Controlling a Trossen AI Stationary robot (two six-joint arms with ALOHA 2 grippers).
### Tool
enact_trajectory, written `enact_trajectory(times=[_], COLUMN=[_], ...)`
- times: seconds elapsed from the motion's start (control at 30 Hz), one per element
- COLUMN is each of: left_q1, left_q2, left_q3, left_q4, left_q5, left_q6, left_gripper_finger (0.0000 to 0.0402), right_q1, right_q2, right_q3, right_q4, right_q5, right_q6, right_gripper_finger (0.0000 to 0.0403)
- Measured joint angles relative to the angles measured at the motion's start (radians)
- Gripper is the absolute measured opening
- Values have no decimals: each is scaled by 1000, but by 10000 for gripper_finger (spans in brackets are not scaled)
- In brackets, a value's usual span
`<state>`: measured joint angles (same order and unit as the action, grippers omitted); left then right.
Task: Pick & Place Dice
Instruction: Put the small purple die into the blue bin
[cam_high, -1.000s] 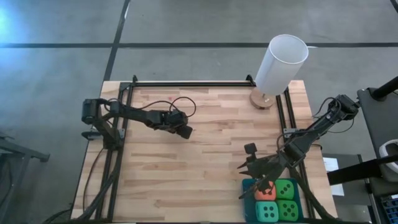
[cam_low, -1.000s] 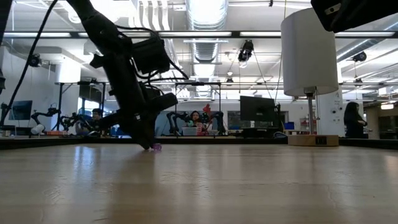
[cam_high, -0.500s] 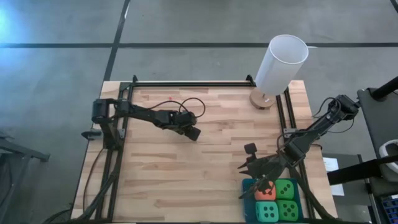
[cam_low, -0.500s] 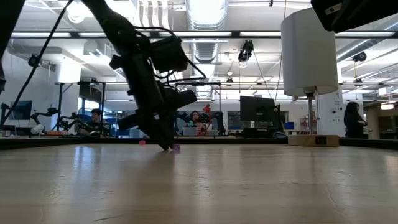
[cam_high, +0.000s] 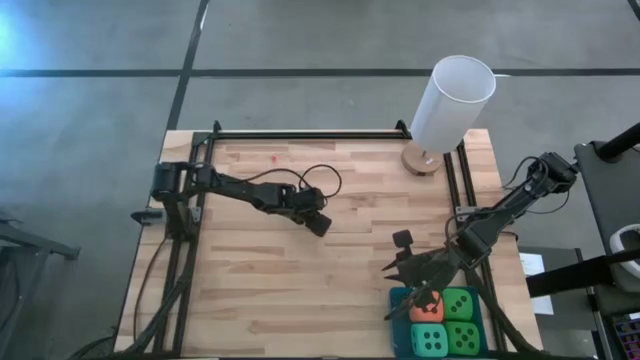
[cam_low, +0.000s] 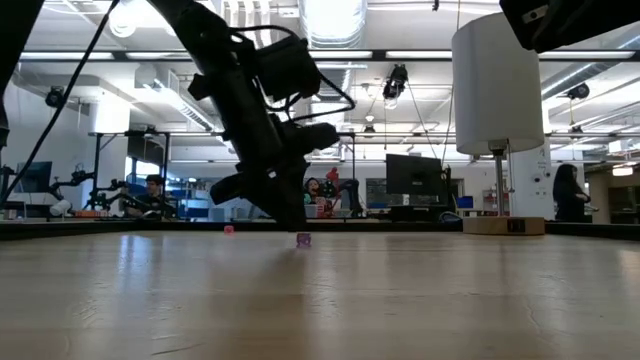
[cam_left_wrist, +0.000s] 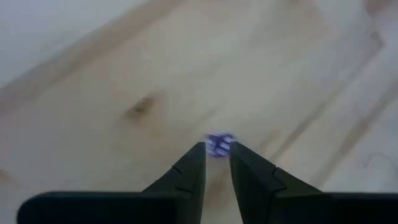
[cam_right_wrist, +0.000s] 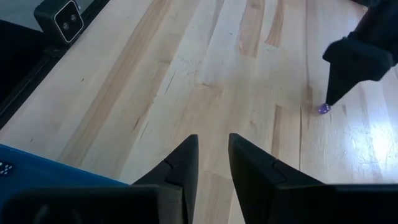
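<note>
**High view.** The table (cam_high: 250, 290) carries a blue tray (cam_high: 399, 297) at its near right corner. Four dice lie in the tray, packed two by two: the red die (cam_high: 427, 312), a green die (cam_high: 460, 303), the turquoise die (cam_high: 430, 340) and a second green die (cam_high: 464, 337). The right gripper (cam_high: 398, 275) hangs at the tray's left edge, partly over the red die. The left gripper (cam_high: 320, 224) is stretched out to mid-table, well apart from the tray. A white cylinder (cam_high: 452, 100) stands at the far right corner.

**Low view.** The left gripper points down, its tip at a tiny purple die (cam_low: 303, 239) on the wood. The tray's dice are out of sight.

**Left wrist view.** The jaws are open, with the purple die, blurred, just beyond their tips.

**Right wrist view.** The jaws stand almost closed with only bare wood seen through the slit; they hold nothing. A corner of the tray shows beside them. Farther off, the left gripper's tip is near the purple die.
</note>
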<state>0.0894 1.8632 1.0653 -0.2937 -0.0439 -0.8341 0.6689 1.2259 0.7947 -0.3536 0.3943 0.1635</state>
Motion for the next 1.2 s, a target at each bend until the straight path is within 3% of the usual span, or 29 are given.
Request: enact_trajectory(times=[0.27,0.53,0.83,1.2], left_q1=[2,12,10,12], left_q2=[-3,-22,18,42], left_q3=[10,10,12,35], left_q4=[-16,-163,-46,-48], left_q5=[-4,-38,-32,0], left_q6=[21,-1,18,20], left_gripper_finger=[78,78,78,78], right_q1=[0,0,0,0], right_q2=[0,0,0,0], right_q3=[0,0,0,0], right_q4=[1,1,2,14], right_q5=[0,0,0,0], right_q6=[-6,-6,-7,-7], right_gripper_finger=[85,69,78,83])
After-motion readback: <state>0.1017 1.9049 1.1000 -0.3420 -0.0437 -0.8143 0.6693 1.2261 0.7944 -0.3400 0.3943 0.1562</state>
